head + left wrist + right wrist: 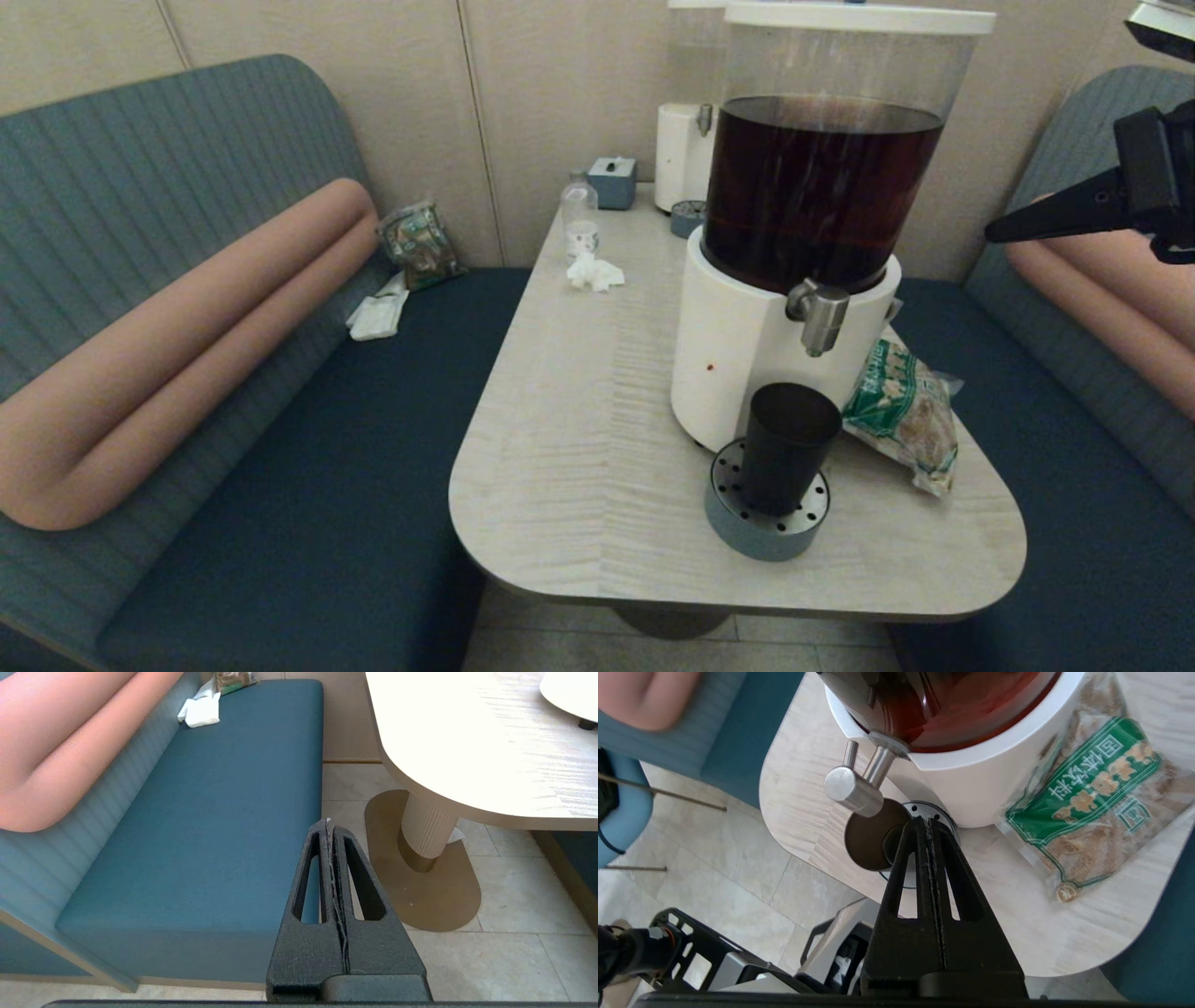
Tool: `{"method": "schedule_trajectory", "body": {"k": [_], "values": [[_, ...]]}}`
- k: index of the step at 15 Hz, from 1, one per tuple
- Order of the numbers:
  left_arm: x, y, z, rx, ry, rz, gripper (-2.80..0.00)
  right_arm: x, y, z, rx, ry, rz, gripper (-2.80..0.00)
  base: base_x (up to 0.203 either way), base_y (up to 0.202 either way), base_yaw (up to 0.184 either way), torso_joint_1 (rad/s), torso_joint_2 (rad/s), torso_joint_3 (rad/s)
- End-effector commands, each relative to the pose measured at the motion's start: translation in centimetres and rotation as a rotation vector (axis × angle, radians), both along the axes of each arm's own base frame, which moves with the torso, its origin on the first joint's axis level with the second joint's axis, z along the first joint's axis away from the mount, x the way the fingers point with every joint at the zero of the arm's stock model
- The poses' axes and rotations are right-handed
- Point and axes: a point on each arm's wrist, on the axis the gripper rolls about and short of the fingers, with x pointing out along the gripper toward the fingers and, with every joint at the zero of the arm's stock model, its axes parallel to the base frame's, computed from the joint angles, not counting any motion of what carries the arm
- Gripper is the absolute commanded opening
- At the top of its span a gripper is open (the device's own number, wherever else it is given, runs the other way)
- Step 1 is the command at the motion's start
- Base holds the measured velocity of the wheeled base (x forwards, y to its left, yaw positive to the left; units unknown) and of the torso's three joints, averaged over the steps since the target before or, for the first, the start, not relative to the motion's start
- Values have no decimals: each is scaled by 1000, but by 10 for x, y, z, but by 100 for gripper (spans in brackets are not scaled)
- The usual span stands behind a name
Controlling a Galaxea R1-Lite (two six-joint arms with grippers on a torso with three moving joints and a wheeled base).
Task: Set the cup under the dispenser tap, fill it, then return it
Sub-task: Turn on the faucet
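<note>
The black cup (787, 446) stands upright on a round grey drip tray (766, 523), right under the steel dispenser tap (819, 316) of the big tank of dark brown liquid (815, 187). In the right wrist view the cup (868, 836) shows its open mouth below the tap (853, 788). My right gripper (995, 233) hangs high in the air to the right of the tank, shut and holding nothing; its tip (927, 820) points down toward the cup. My left gripper (329, 823) is shut and parked low beside the bench seat, off the table.
A green snack bag (904, 411) lies right of the cup. A small clear bottle (579, 215), crumpled tissue (594, 273), a grey box (612, 180) and a second white dispenser (684, 154) stand at the table's far end. Benches flank the table (579, 448).
</note>
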Motion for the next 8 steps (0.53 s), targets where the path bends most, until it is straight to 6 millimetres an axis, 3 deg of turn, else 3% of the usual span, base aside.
{"method": "schedule_trajectory", "body": {"k": [1, 5, 8], "values": [[0, 0, 0, 0, 0, 1, -280, 14, 11, -10, -14, 30, 28, -280, 0, 0, 0, 0, 0, 0], [0, 0, 0, 0, 0, 0, -280, 22, 36, -16, -179, -34, 10, -280, 0, 0, 0, 0, 0, 0], [0, 0, 0, 0, 0, 1, -280, 24, 55, -21, -205, -24, 39, -280, 0, 0, 0, 0, 0, 0]]}}
